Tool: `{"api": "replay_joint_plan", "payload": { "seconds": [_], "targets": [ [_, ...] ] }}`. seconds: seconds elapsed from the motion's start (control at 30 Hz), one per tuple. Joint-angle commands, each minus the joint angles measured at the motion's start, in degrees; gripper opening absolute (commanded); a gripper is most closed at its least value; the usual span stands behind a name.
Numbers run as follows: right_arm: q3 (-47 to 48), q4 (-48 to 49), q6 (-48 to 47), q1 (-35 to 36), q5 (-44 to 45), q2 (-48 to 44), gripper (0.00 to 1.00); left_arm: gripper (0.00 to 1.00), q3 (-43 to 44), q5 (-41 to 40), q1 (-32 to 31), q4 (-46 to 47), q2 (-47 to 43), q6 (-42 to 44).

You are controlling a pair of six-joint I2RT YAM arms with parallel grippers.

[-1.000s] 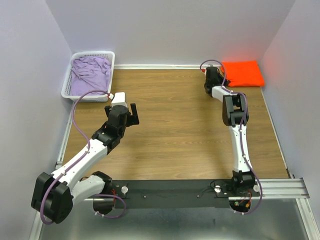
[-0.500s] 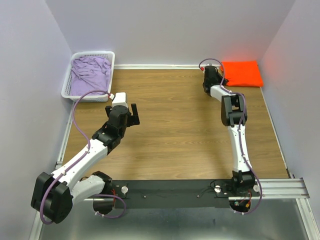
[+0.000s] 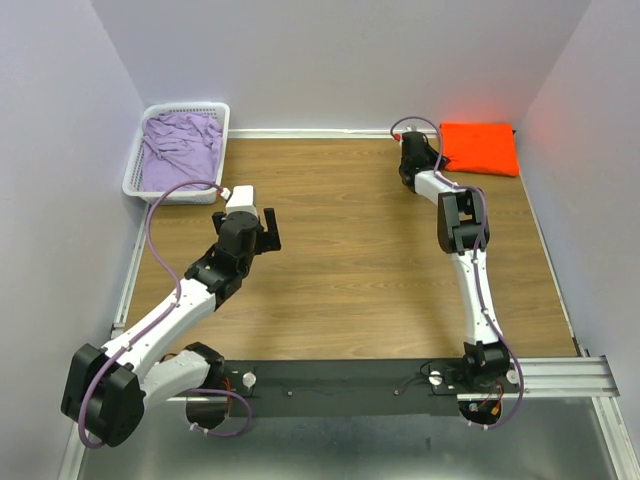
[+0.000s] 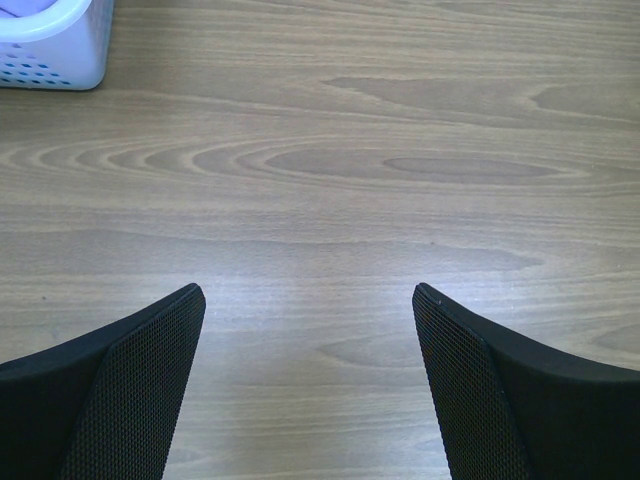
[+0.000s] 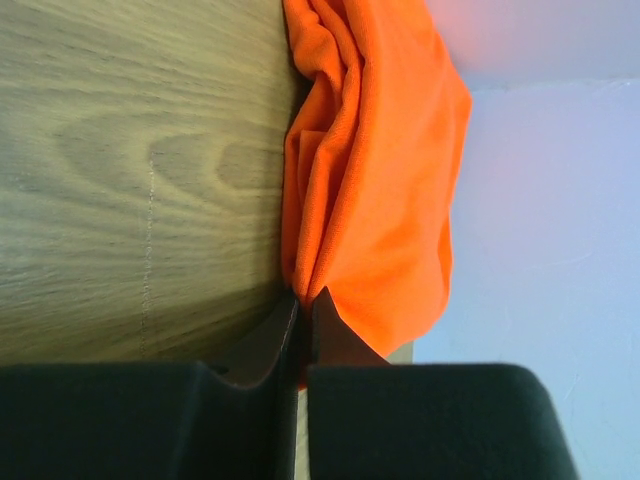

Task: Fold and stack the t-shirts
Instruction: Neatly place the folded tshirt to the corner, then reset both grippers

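far left: lilac t-shirt crumpled in white basket, back-left corner of table | left gripper over the wood, jaws wide apart, holding nothing | right gripper jaws almost together, pinching edge of folded orange t-shirt, back-right corner

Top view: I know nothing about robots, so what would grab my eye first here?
The orange tee, folded at the far right corner of the table, stands out most, and the right fingers pinch its edge. Next comes the lilac tee, crumpled in a white basket at the far left corner.
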Motion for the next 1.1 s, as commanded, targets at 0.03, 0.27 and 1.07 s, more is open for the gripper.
{"api": "replay_joint_plan", "payload": {
  "seconds": [0.03, 0.27, 1.07],
  "targets": [
    [-1.6, -4.1, 3.3, -1.4, -2.3, 3.2, 0.11, 0.92, -0.6, -1.4, -0.7, 0.9, -1.1, -0.2],
    [-2.3, -4.2, 5.0, -1.4, -2.1, 2.0, 0.32, 0.92, -0.6, -1.4, -1.1, 1.0, -1.2, -0.2],
    [-27.1, -36.2, 48.8, 6.6, -18.0, -64.0, 1.00, 0.96, 10.1, -14.8, -0.8, -12.0, -15.6, 0.3]
  ]
}}
